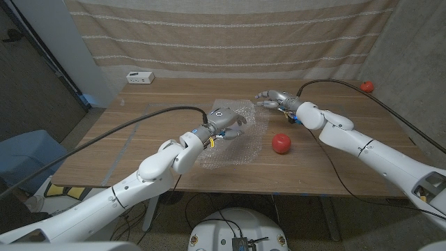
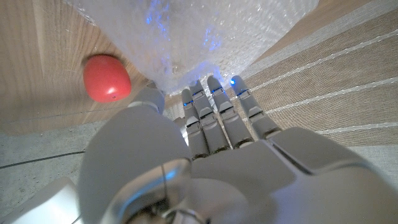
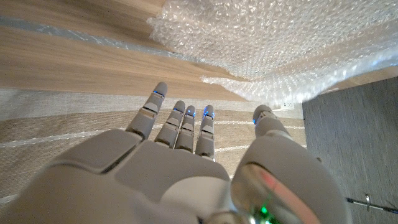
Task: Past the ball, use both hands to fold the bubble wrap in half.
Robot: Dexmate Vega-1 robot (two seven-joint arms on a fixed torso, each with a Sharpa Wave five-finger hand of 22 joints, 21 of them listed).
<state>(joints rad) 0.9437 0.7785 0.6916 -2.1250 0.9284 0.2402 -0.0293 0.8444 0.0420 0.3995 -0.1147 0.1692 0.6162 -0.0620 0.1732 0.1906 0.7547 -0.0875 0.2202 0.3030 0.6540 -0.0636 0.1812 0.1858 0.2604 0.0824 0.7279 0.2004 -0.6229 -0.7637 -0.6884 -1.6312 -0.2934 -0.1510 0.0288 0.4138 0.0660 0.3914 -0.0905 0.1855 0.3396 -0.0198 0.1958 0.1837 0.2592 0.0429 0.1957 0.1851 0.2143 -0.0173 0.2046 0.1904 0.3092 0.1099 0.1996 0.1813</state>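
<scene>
A clear sheet of bubble wrap (image 1: 233, 143) lies rumpled on the wooden table (image 1: 139, 139), partly lifted in its middle. My left hand (image 1: 224, 125) hovers above the middle of the wrap, its thumb and fingertips (image 2: 205, 93) part open. My right hand (image 1: 273, 99) hovers at the wrap's far right corner with fingers (image 3: 180, 121) spread, just short of the bubble wrap (image 3: 261, 37) and holding nothing. The red ball (image 1: 281, 143) sits right of the wrap, near the ball (image 2: 107, 78) side of my left hand.
A second small red object (image 1: 366, 86) lies at the table's far right edge. A white box (image 1: 140, 77) stands at the far left corner. A striped curtain (image 1: 230, 35) hangs behind the table.
</scene>
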